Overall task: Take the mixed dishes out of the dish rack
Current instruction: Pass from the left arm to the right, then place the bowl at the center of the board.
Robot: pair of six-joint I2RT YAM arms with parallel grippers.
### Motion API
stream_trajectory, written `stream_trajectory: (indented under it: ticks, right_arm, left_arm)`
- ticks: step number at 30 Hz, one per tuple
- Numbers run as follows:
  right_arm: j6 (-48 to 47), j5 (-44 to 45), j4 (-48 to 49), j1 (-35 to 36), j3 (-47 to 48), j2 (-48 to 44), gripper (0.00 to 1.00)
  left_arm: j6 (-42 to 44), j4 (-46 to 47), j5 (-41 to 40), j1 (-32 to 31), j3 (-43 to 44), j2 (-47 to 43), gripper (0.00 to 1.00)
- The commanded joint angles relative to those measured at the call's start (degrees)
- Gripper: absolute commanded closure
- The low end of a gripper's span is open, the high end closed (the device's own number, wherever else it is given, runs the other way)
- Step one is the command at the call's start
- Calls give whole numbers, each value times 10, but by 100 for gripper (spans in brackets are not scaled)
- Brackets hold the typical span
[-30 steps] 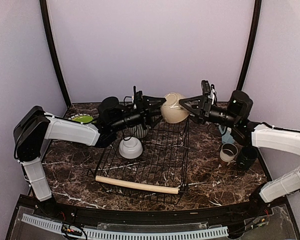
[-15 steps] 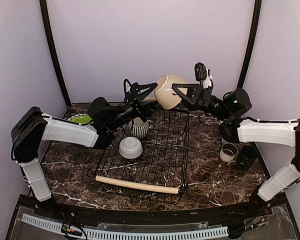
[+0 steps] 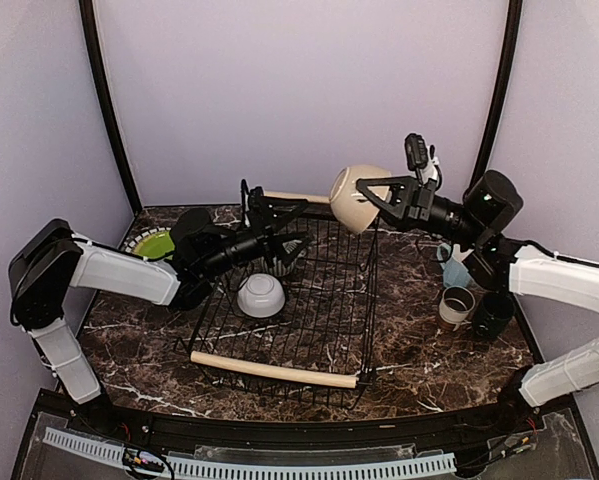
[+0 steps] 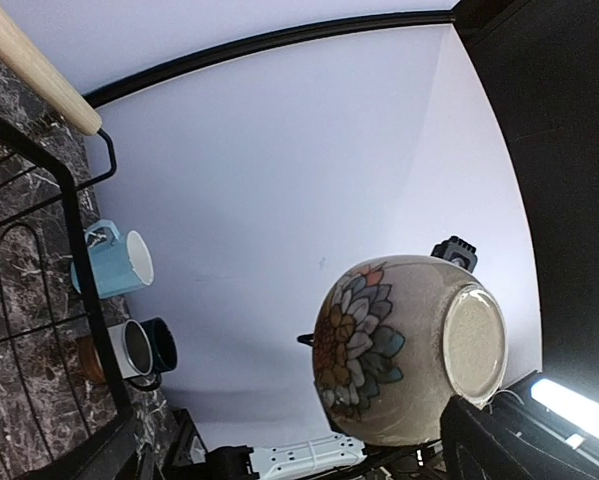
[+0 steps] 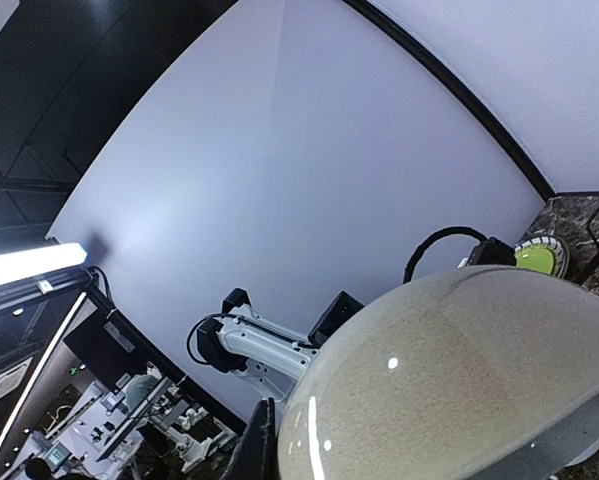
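The right gripper (image 3: 381, 196) grips the beige bowl (image 3: 354, 198) by its rim, high at the dish rack's (image 3: 324, 310) one o'clock, likely to clear its wall. The left gripper (image 3: 287, 222) stands open.

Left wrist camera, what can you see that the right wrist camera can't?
Only the left wrist view shows the painted flowers on the beige bowl, the light-blue mug and the rack's wooden handle. Only the right wrist view shows the green plate. Both show the beige bowl, which fills the right wrist view from very close.
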Motion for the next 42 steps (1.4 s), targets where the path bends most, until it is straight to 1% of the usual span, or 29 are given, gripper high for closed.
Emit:
stream_trajectory:
  ticks: [1,4,5,6,7,8,9,13,16,19,24,31,36,42]
  right_arm:
    - [-139,84,-176,-7,8,-92,100]
    - [-249,184,-370,-7,32,-143,100]
    - [-273,216,-428,-8,40,-153,100]
    - [-295,243,-473,-8,44,-162,100]
    - [-311,262,-507,-8,43,-170,100]
    - [-323,276,-538,-8,42,-175,100]
    - [-333,286,-565,-8,42,-177,100]
    - [-367,317,-667,-8,48,-169,100]
    - [-390,351,-719,-8,59,-150,100]
    - [-397,405,-778,-8,91,-110,100]
    - [-415,446,-821,-8,122,-30,100]
    - [-468,491,-792,-14,142,66,100]
    - [-482,475,-780,-52,167,123,100]
    - [-490,462,-787,-75,200,206,100]
  left_arm:
    - [111,-116,7,15,-17,-77,1]
    - [160,-192,1,23,-21,-118,1]
    - [193,-237,-3,25,-21,-142,1]
    - [209,-261,-13,26,-19,-154,1]
    - [243,-310,-20,27,-14,-176,1]
    - [259,-332,-34,27,-13,-186,1]
    - [286,-376,-41,27,-9,-206,1]
    - [352,-472,-86,27,-4,-256,1]
    - [379,-509,-117,27,-4,-279,1]
    - [393,-535,-126,26,2,-291,1]
    - [392,-542,-125,27,-1,-296,1]
    - [386,-548,-125,27,-13,-304,1]
    - [381,-560,-124,27,-16,-312,1]
    - [375,-567,-126,26,-25,-322,1]
